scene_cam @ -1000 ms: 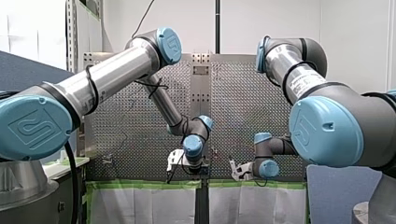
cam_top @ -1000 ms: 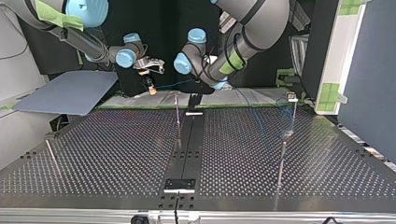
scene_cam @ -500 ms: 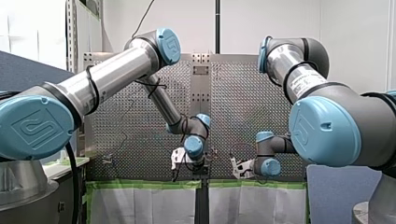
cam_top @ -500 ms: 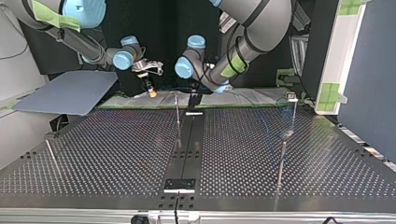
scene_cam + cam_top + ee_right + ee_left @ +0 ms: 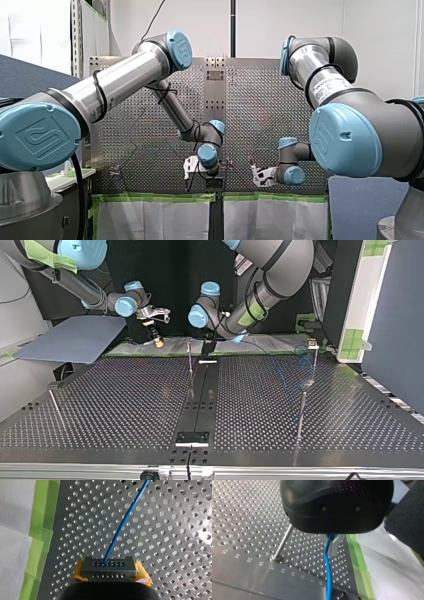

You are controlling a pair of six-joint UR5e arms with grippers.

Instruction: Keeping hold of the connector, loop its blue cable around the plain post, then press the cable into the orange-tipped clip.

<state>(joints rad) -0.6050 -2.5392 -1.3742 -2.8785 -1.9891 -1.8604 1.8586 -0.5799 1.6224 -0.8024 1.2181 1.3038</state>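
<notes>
My right gripper (image 5: 109, 572), with yellow pads (image 5: 78, 570), is shut on a dark grey connector (image 5: 108, 566). The blue cable (image 5: 122, 522) runs from the connector out over the perforated plate. My left gripper (image 5: 330, 540) is shut on the same blue cable (image 5: 327, 565), which hangs down from between its metal fingers (image 5: 337, 546). A plain metal post (image 5: 283, 542) stands just beside this gripper. In the top view the post (image 5: 190, 360) stands at the plate's far edge, with my left gripper (image 5: 207, 346) right next to it and my right gripper (image 5: 157, 340) further left.
Green tape (image 5: 40, 530) and white sheet border the plate's edge near both grippers. A taller post (image 5: 301, 410) and a post topped with a small block (image 5: 312, 345) stand at the top view's right. Another thin post (image 5: 55, 407) stands at its left.
My right gripper has moved only slightly further away from the post with the connector, leftwards in the top view. My left gripper has shifted only slightly beside the post.
</notes>
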